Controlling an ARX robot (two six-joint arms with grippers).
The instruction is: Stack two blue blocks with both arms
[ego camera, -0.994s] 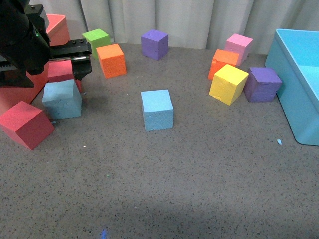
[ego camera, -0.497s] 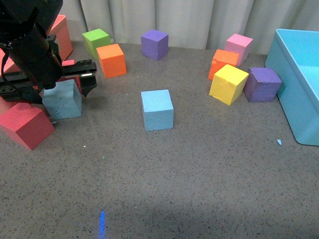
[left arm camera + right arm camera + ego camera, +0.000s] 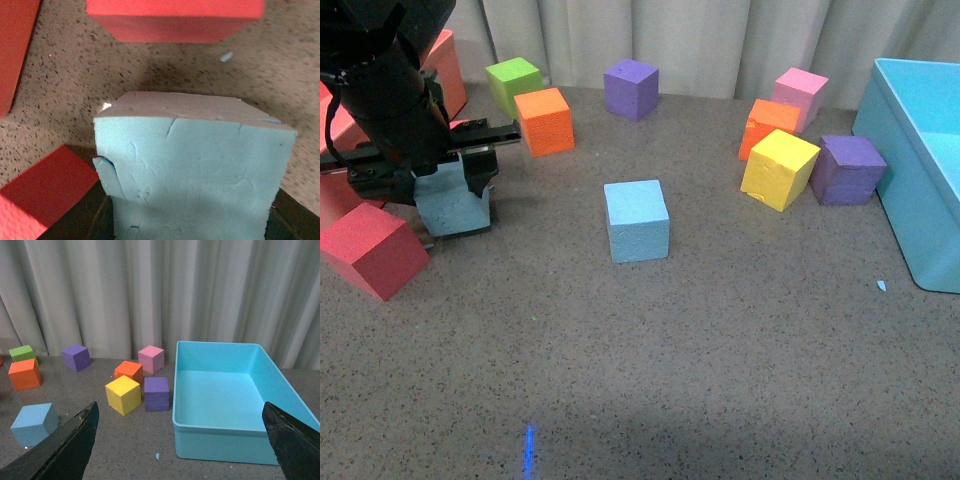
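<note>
Left gripper (image 3: 448, 195) jaws pinching the cracked, pitted sky-blue foam cube (image 3: 452, 210) at the far left of the grey speckled tabletop (image 3: 720, 350), just beside a red foam block (image 3: 370, 250). It's a cube, so no long axis. It sits tilted, one lower corner dipped. Smooth sky-blue foam cube (image 3: 636, 220) sits flat mid-table, well apart, top face up. Right gripper (image 3: 180, 407) jaws spread wide, holding nothing.
</note>
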